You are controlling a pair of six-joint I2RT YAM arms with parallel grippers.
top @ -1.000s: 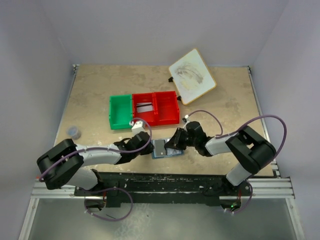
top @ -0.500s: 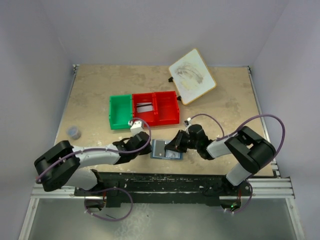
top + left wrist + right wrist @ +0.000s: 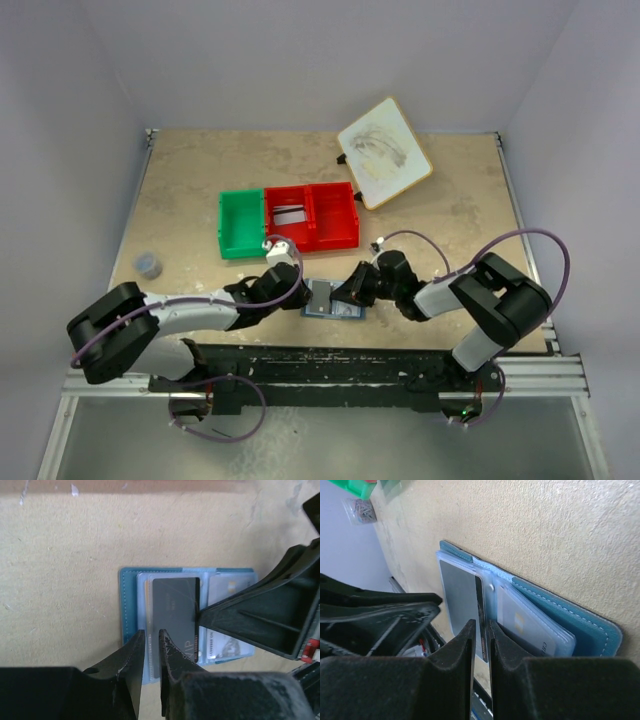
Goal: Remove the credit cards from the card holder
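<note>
Compared with a second ago, my right tool (image 3: 348,294) is sitting at about the same height over the card holder (image 3: 128,605), and my left tool (image 3: 150,637) is reaching in a little nearer from the other side. That small flat wallet is lying open on the mottled beige tabletop (image 3: 190,190), near its front edge between my two arms. Its stitched blue rim is framing pale, translucent sleeves. A smooth dark card (image 3: 175,615), faintly scratched, is lying on the left panel, with a sliver of a tan-orange card (image 3: 146,592) showing beside it. A grey-white card (image 3: 227,587) is sitting in the right panel. My left tool's scuffed black fingers are standing almost together at the wallet's near edge, with only a thin slit between them, and I cannot tell whether they are pinching anything. My right tool's wedge-shaped tip is touching the dark card's striped edge, its jaws likewise nearly closed, and I cannot tell whether it is gripping.
</note>
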